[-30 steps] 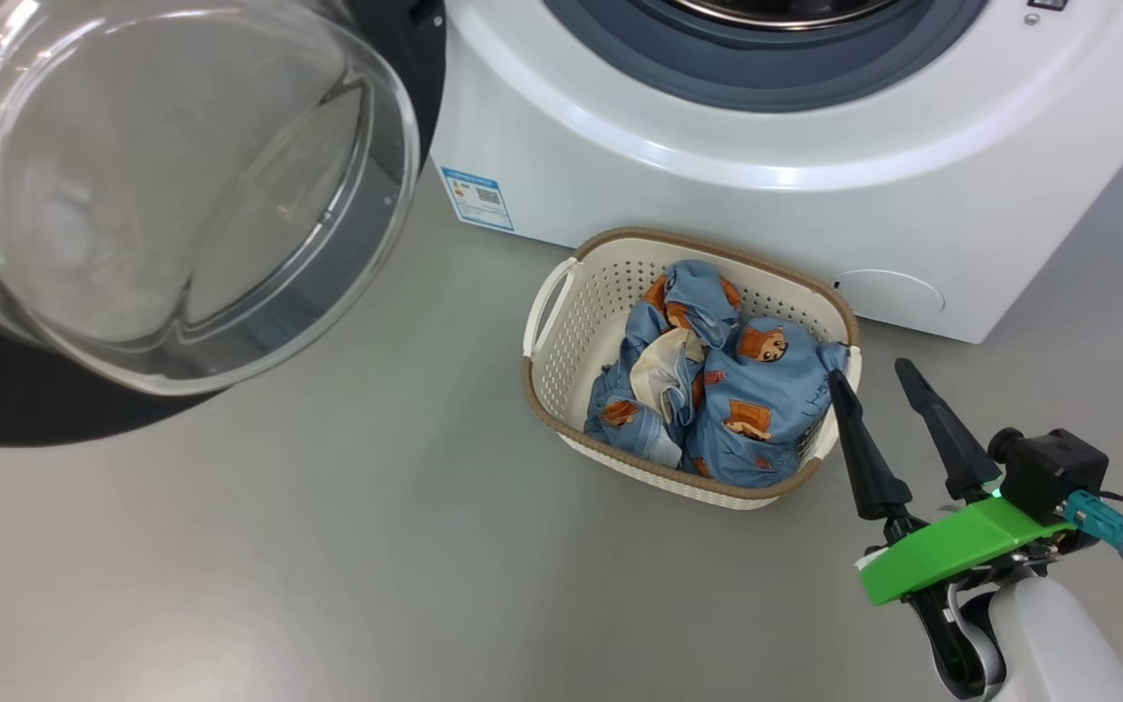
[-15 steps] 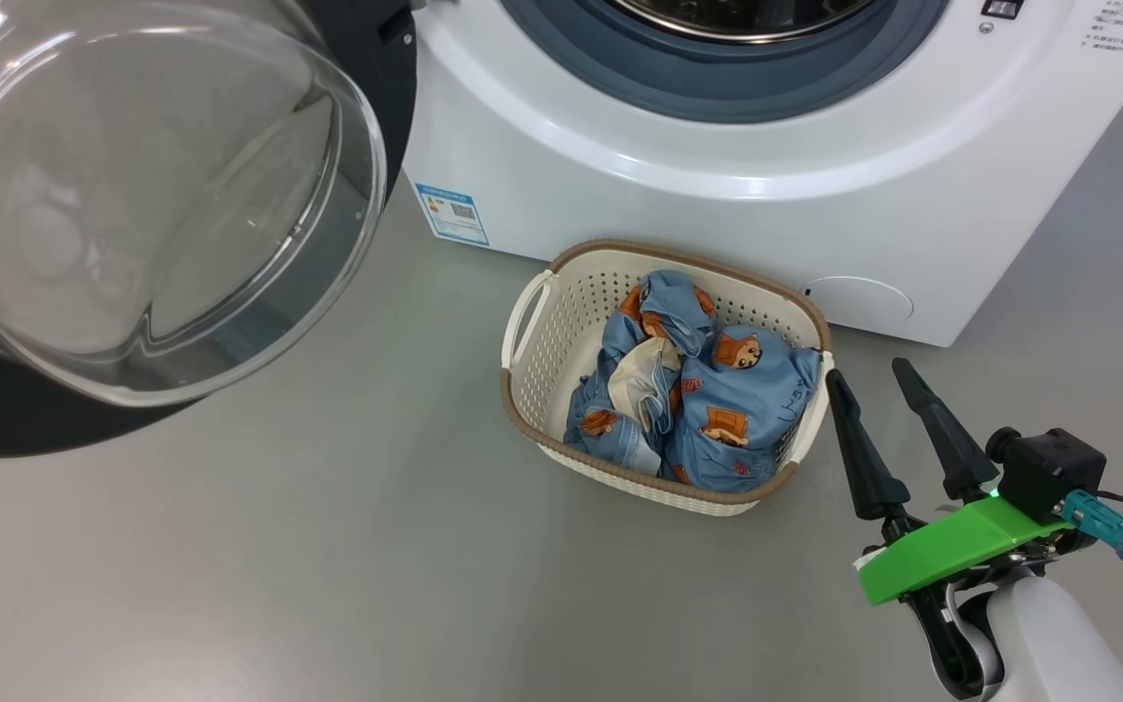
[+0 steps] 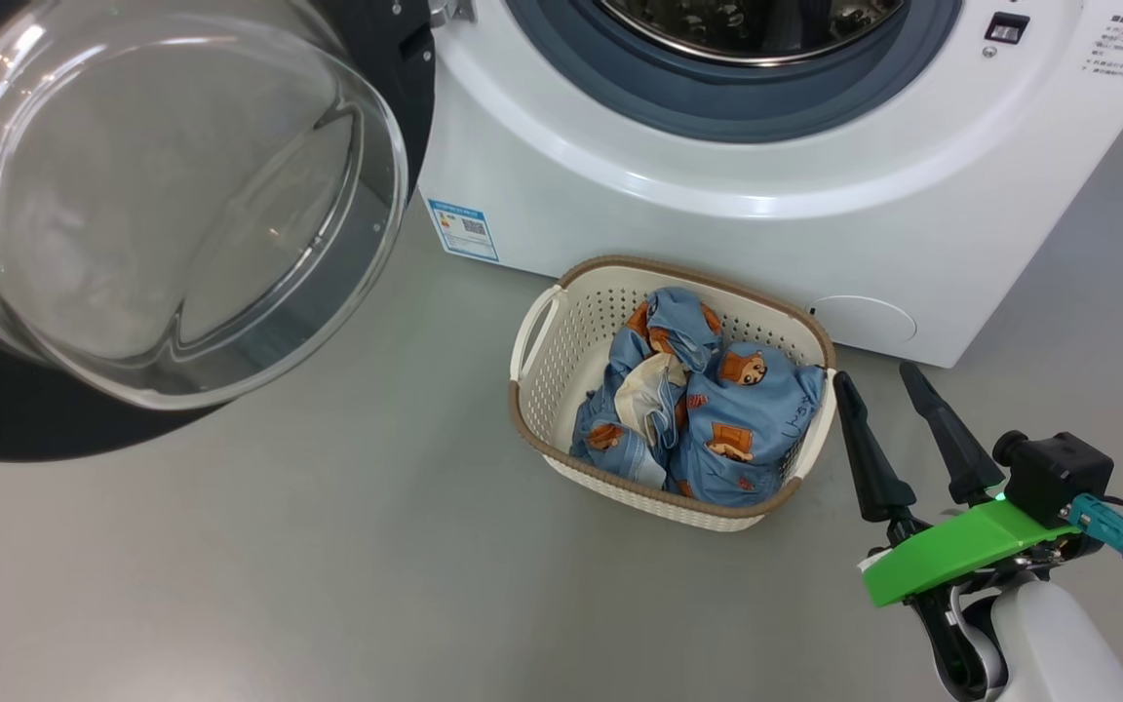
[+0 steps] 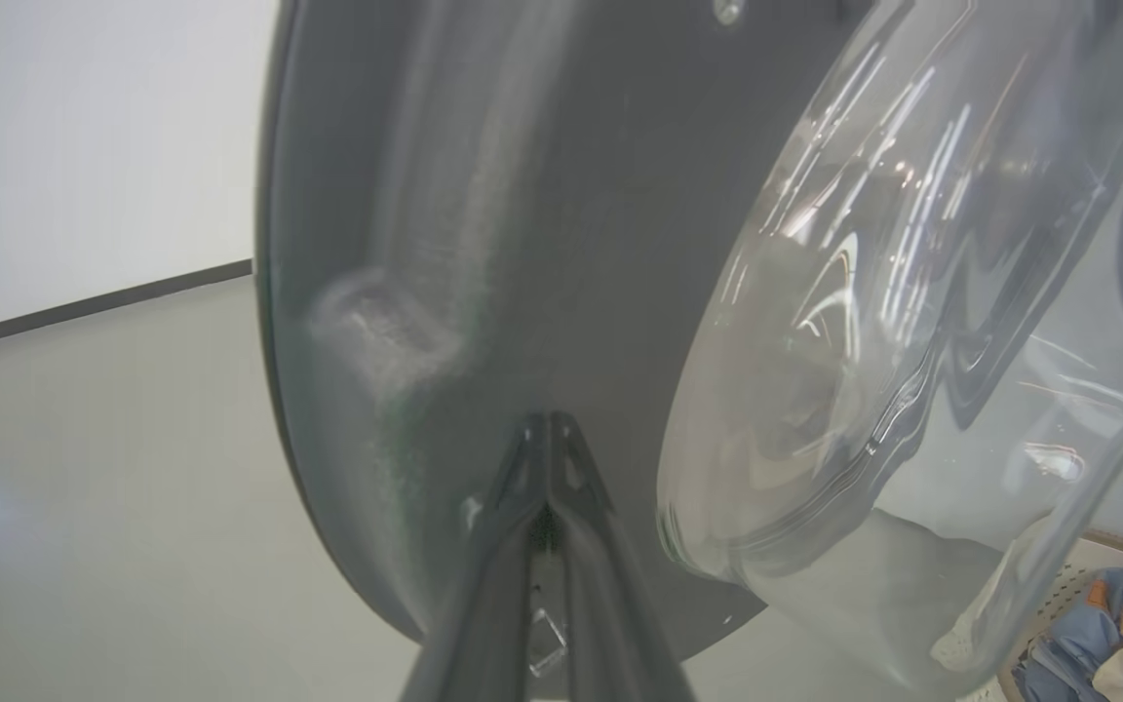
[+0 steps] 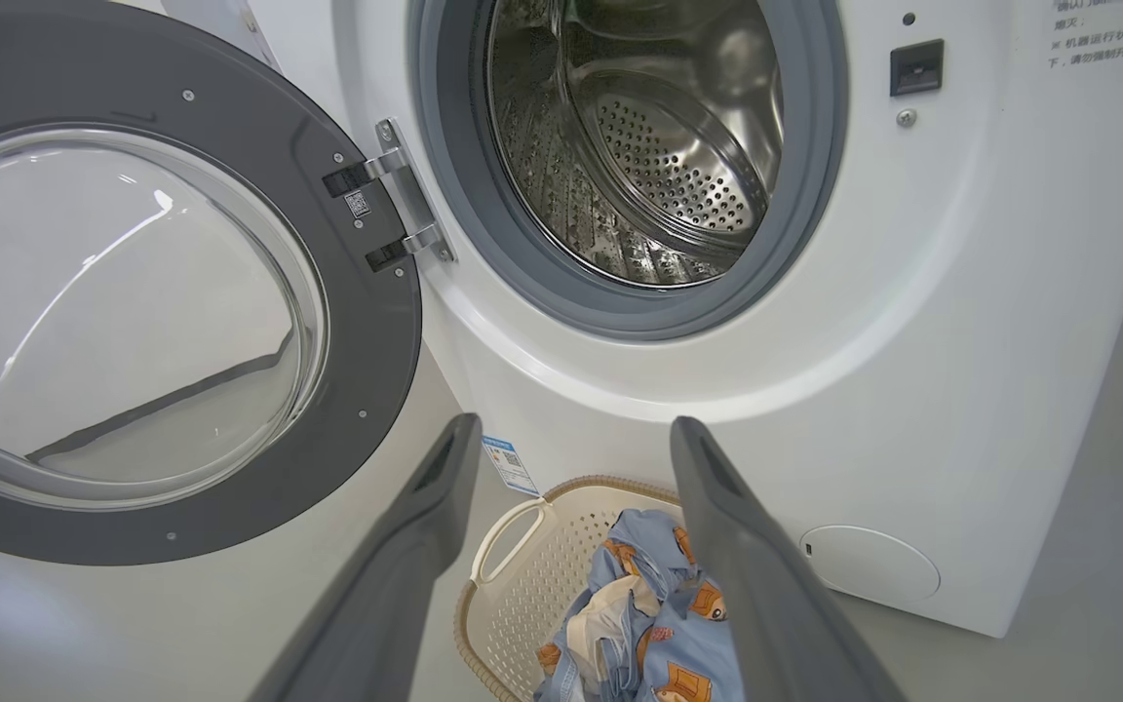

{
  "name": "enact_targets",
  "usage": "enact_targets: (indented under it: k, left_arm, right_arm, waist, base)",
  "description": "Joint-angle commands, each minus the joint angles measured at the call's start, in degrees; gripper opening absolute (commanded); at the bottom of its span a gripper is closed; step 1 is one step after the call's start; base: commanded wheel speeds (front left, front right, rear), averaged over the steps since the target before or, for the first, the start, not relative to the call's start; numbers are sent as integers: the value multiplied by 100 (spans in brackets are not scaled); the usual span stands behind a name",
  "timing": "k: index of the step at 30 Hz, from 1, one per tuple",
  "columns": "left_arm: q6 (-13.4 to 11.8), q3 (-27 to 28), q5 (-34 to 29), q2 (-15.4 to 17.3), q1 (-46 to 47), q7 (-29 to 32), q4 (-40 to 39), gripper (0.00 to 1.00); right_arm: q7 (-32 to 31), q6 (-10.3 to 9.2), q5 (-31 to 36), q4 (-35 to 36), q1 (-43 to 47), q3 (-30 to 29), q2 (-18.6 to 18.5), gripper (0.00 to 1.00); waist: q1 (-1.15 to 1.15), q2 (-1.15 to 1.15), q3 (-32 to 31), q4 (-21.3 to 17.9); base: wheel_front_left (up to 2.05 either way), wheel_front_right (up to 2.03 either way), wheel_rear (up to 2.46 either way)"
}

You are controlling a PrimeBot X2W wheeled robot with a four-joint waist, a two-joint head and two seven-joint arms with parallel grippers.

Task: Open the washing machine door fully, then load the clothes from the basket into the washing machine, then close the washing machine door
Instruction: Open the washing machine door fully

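Your head camera has shifted; your right gripper [image 3: 871, 372], spread, sits beside the cream-white perforated basket [image 3: 561, 292] of light blue bear-print clothes [image 3: 717, 409] before the white front-loading washing machine [image 3: 717, 244]; your left gripper [image 4: 547, 439], pressed together, points at its open glossy black round door [image 4: 484, 195].

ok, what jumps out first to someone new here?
The washing machine door, swung wide at the head view's left, its glass bowl bulging. Then the basket of blue bear-print clothes on the floor before the washing machine, the open right tool beside it.
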State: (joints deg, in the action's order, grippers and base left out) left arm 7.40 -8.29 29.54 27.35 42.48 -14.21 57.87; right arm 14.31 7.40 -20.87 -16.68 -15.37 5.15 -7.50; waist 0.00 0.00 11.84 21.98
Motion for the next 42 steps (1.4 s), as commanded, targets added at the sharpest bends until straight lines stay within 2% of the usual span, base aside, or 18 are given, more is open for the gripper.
enact_targets:
  k: [1, 8, 10, 11, 12, 21, 25, 33, 42]
  left_arm:
    - [2, 147, -7, 366, 14, -71, -178, 0]
    - [5, 263, -9, 266, -456, -77, -780, 1]
    - [-5, 326, -25, 225, -649, -77, -980, 39]
    - [-6, 366, -27, 205, -745, -77, -1091, 84]
    - [-13, 408, -30, 180, -842, -78, -1210, 100]
    - [-187, 870, -23, -161, -1785, -78, -2496, 100]
    - [-359, 996, -90, -371, -2257, -78, -3177, 100]
    - [-585, 931, -204, -679, -2971, -78, -4207, 100]
    - [-685, 782, -253, -956, -3327, -78, -4698, 100]
  right_arm:
    - [69, 9, -23, 126, 41, 134, 53, 100]
    - [69, 9, -57, 147, 136, 144, 32, 100]
    - [69, 9, -63, 154, 180, 148, 24, 100]
    - [69, 9, -66, 156, 198, 155, 19, 100]
    - [69, 9, -68, 160, 213, 161, 15, 100]
    - [69, 9, -104, 321, 313, 266, -27, 100]
    - [69, 9, -113, 364, 357, 317, -50, 100]
    - [69, 9, -122, 405, 417, 391, -95, 100]
    - [69, 9, -65, 485, 375, 420, -132, 100]
  waist:
    - [0, 0, -43, 15]
    - [0, 0, -246, -19]
    - [0, 0, -304, -51]
    - [0, 0, -326, -75]
    - [0, 0, -347, -100]
    - [0, 0, -500, -397]
    - [0, 0, -584, -571]
    - [0, 0, -720, -980]
    - [0, 0, -765, -1560]
  base:
    - [0, 0, 0]
    - [0, 0, 0]
    - [0, 0, 0]
    - [0, 0, 0]
    - [0, 0, 0]
    - [0, 0, 0]
    - [0, 0, 0]
    - [0, 0, 0]
    - [0, 0, 0]
